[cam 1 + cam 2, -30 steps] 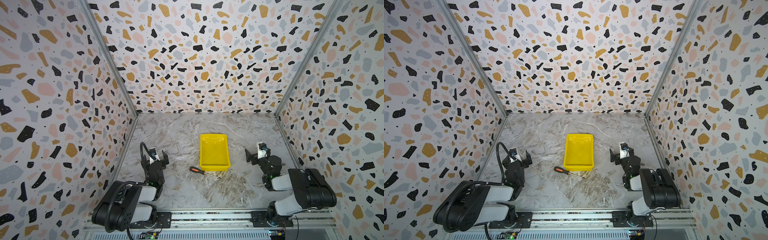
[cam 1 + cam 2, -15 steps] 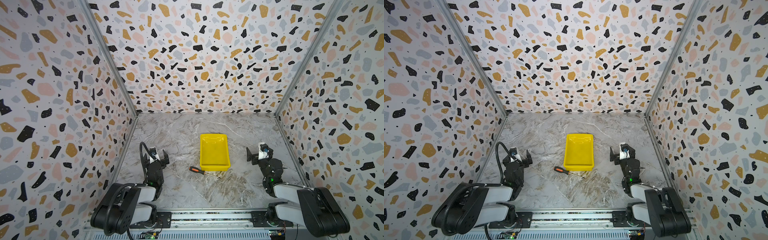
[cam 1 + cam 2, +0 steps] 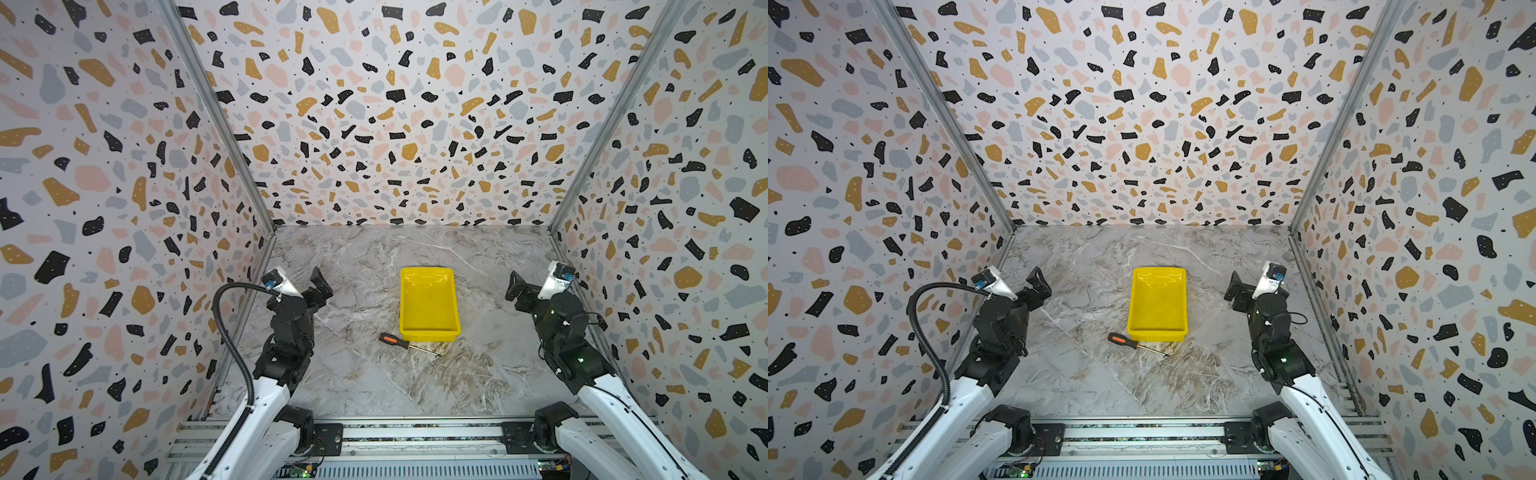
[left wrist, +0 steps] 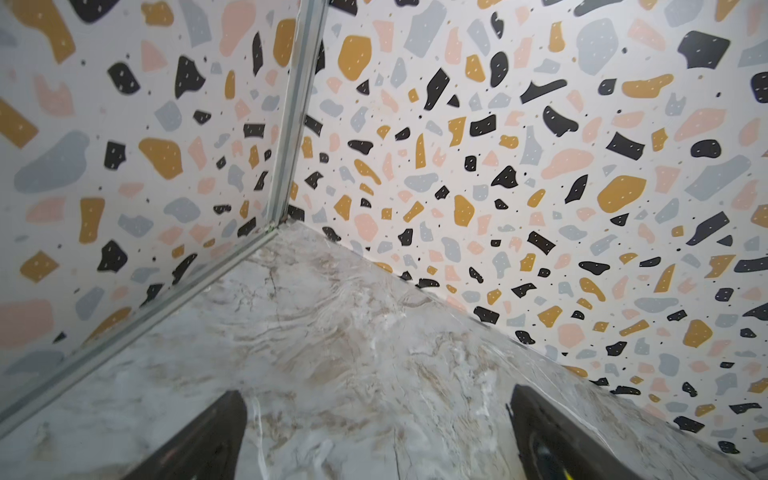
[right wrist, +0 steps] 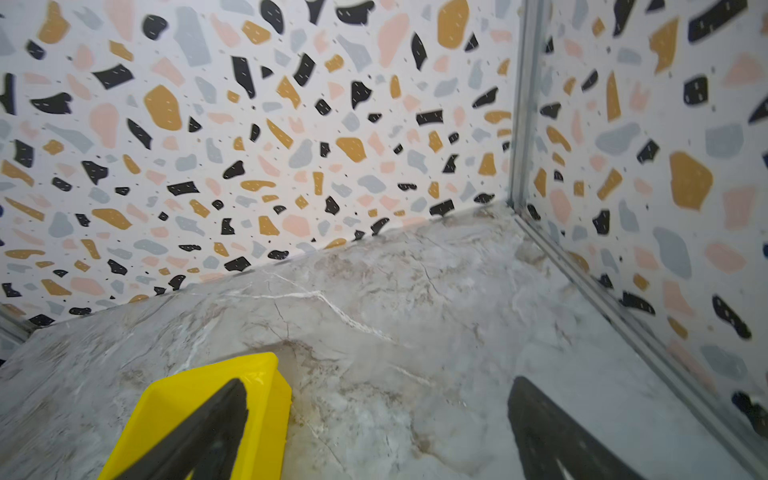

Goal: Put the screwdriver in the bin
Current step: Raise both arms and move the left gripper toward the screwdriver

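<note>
Marble-patterned surface (image 3: 365, 395) forms the floor of the cell. It is enclosed on three sides by speckled walls (image 3: 395, 104) in black, ochre, pink and grey. A metal rail (image 3: 415, 432) along the near edge carries both arm bases.

We find the bin (image 3: 428, 303), a shallow yellow tray, standing near the middle of the surface with its long side running away from the rail. The screwdriver (image 3: 399, 342) lies flat on the surface outside the bin, just beside the bin's near wall, in both top views. Its orange-and-black handle sits off the near left corner. The thin shaft runs rightward along that wall, angled slightly toward the rail. We cannot tell whether it touches the bin.

We note the left end effector (image 3: 322, 283) hanging above the left part of the surface, well apart from both items. Its wrist view shows the jaws spread wide, with only bare surface between them. The right end effector (image 3: 516, 286) hangs above the right side, likewise spread wide and gripping nothing. In its wrist view one finger (image 5: 208, 428) overlaps a corner of the bin (image 5: 266, 374). The top views show that end effector and the bin well apart.
</note>
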`<control>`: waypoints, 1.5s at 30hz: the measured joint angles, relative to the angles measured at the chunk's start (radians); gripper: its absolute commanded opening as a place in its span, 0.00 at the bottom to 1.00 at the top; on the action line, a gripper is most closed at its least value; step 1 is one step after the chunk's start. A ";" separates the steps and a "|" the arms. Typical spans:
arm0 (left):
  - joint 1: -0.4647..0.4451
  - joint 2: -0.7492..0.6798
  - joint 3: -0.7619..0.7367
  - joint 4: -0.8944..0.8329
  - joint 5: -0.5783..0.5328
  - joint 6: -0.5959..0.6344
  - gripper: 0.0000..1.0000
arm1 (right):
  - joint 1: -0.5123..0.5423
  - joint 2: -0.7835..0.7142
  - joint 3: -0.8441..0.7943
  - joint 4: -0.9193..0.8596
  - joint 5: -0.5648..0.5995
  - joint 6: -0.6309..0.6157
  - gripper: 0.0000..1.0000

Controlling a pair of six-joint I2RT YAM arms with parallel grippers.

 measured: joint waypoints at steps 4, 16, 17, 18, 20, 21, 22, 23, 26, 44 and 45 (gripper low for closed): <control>0.000 -0.046 -0.030 -0.195 -0.072 -0.118 1.00 | -0.091 0.001 -0.095 -0.056 -0.112 0.075 0.99; 0.000 -0.103 -0.265 -0.315 -0.179 -0.222 0.92 | -0.015 0.116 -0.288 -0.055 -0.106 0.167 0.99; 0.000 -0.086 -0.266 -0.310 -0.178 -0.222 0.92 | 0.010 0.129 -0.288 -0.044 -0.100 0.167 0.99; 0.000 -0.074 -0.266 -0.307 -0.178 -0.222 0.92 | 0.030 0.138 -0.288 -0.035 -0.092 0.167 0.99; 0.000 -0.058 -0.265 -0.299 -0.178 -0.223 0.92 | 0.067 0.152 -0.287 -0.029 -0.078 0.167 0.99; 0.000 -0.052 -0.265 -0.298 -0.178 -0.223 0.92 | 0.087 0.156 -0.286 -0.026 -0.063 0.168 0.99; 0.000 -0.050 -0.265 -0.298 -0.179 -0.223 0.91 | 0.103 0.155 -0.286 -0.025 -0.050 0.170 0.99; 0.000 -0.048 -0.265 -0.299 -0.180 -0.224 0.89 | 0.116 0.153 -0.286 -0.024 -0.036 0.171 0.99; 0.000 -0.044 -0.263 -0.302 -0.185 -0.231 0.90 | 0.143 0.143 -0.286 -0.019 -0.003 0.174 0.99; -0.132 -0.116 -0.140 -0.329 0.254 -0.755 0.88 | 0.164 0.114 -0.286 -0.011 0.042 0.179 0.99; -0.142 -0.106 -0.131 -0.341 0.254 -0.777 0.87 | 0.164 0.104 -0.286 -0.011 0.044 0.181 0.99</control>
